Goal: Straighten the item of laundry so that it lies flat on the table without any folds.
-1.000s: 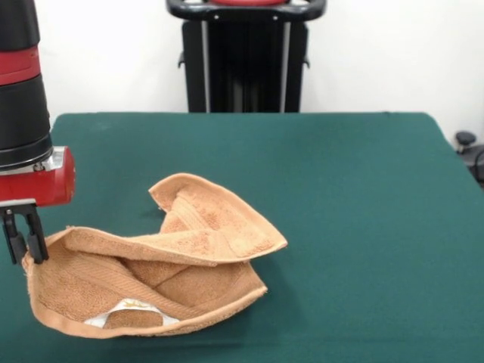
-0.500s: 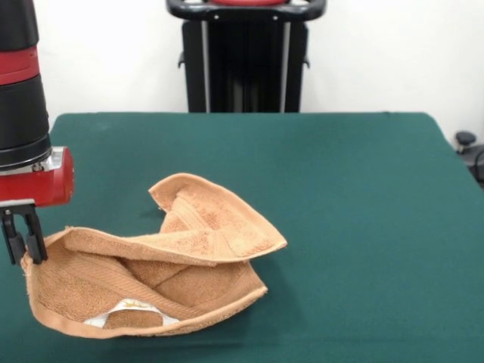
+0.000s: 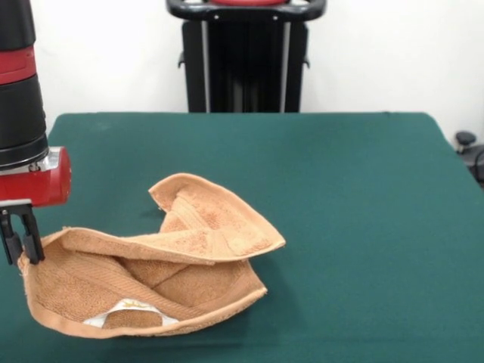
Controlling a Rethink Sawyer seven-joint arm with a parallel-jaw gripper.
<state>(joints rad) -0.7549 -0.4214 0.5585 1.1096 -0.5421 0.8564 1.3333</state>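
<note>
1. Towel (image 3: 151,257) lies crumpled on table (image 3: 348,197), front-left area, folded over itself, white label (image 3: 125,311) at near edge.
2. Gripper (image 3: 20,246) at pic's left, fingers pinched on towel's left corner, lifted well up.

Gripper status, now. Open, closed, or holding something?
Gripper: closed on the left corner of the orange-tan towel, holding that edge well above the green table.

towels: 1 (image 3: 151,261) | tables: 1 (image 3: 355,197) | tools: 1 (image 3: 21,246) | labels: 1 (image 3: 132,308)
</note>
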